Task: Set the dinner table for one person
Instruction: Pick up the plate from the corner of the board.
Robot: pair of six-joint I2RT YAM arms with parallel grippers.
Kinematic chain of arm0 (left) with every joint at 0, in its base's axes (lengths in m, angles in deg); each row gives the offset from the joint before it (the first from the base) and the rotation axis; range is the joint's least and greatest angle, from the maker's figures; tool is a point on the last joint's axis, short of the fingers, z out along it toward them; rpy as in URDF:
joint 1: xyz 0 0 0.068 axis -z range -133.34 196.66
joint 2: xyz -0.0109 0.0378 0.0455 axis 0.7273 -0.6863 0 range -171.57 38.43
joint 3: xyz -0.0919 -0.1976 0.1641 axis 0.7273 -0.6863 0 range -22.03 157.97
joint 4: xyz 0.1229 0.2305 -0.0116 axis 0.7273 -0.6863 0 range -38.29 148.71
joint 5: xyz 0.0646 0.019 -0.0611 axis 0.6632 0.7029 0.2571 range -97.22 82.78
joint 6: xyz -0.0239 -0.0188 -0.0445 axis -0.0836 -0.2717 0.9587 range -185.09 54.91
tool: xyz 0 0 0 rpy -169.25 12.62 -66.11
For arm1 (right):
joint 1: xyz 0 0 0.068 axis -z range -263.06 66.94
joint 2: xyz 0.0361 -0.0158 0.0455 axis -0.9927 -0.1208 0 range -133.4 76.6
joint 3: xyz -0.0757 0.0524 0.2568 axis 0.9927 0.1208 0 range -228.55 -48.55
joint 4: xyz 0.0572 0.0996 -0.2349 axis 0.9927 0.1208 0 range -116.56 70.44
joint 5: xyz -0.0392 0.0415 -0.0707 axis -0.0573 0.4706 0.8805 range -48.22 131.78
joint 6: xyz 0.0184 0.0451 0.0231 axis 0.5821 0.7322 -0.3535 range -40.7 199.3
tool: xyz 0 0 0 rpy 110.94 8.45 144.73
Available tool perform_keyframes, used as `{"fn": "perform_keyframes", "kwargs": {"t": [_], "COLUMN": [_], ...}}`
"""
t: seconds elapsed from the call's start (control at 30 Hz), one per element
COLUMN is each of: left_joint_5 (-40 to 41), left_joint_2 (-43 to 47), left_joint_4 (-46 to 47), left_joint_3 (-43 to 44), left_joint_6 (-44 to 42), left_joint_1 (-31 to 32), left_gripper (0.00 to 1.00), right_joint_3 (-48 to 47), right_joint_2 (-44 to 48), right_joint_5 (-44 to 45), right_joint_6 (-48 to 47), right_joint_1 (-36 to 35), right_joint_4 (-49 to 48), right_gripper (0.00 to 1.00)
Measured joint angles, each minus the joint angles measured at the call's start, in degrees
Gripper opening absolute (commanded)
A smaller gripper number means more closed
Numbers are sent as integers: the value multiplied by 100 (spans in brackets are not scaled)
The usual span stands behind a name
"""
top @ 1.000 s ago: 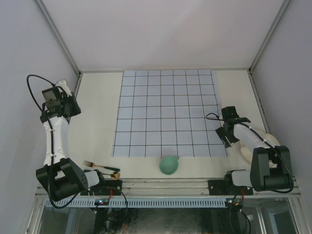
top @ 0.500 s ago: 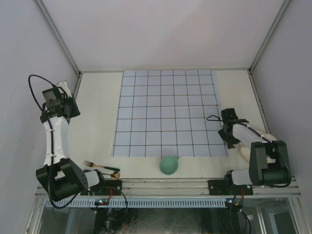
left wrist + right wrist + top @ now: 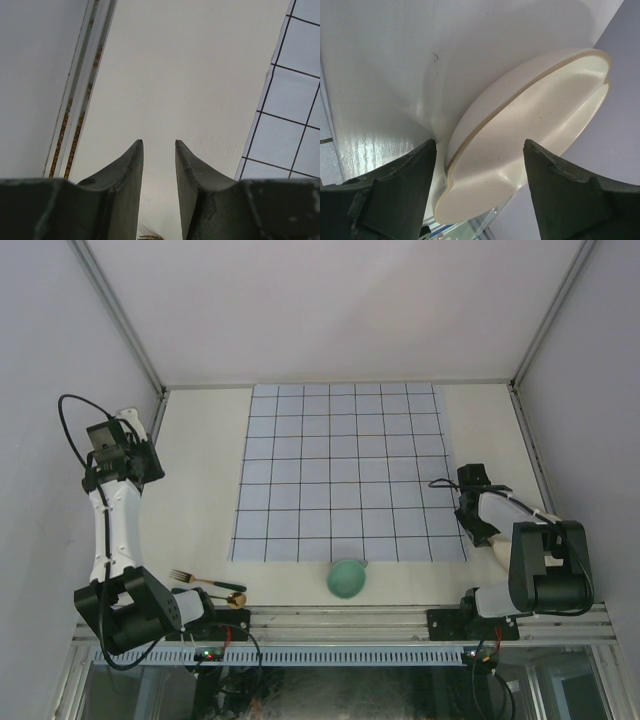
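The dinner table (image 3: 200,470) is a cream-white surface. A cream plate (image 3: 530,125) lies at its right side, mostly hidden under my right arm in the top view. My right gripper (image 3: 483,533) is open; in the right wrist view (image 3: 480,142) its fingers stand on either side of the plate's near rim without touching it. A green cup (image 3: 346,578) stands at the near edge. A gold fork (image 3: 205,581) and spoon (image 3: 232,599) lie near left. My left gripper (image 3: 123,468) is open and empty above the table's left side (image 3: 159,142).
A pale-blue cloth with dark grid lines (image 3: 345,470) covers the table's middle. Its edge shows at the right of the left wrist view (image 3: 295,100). Grey walls close in the left, back and right. A metal rail (image 3: 340,618) runs along the near edge.
My right gripper has moved toward the near edge and down over the plate, which now shows less in the top view. The left arm has barely moved.
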Motion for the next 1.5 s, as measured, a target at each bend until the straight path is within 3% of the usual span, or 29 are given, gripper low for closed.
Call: {"fn": "perform_keyframes", "kwargs": {"t": [0.43,0.53,0.63,1.23,1.5], "left_joint_5": [-2,-2,-4,-72,-210], "left_joint_2": [22,22,22,22,22], "left_joint_4": [-33,-44,-44,-7,85], "left_joint_3": [0,0,0,0,0], "left_joint_6": [2,2,4,9,13], "left_joint_1": [-4,-4,-4,-4,-4], "left_gripper": [36,36,36,36,37], "right_joint_3": [17,17,33,-109,-317], "right_joint_2": [-295,-341,-358,-393,-374], "right_joint_5": [48,-2,-4,225,136], "right_joint_6": [-42,-33,-72,31,199], "right_joint_1": [-26,-57,-94,-197,-675], "right_joint_4": [-46,-48,-105,-249,-4], "right_gripper": [37,24,1,0,0]}}
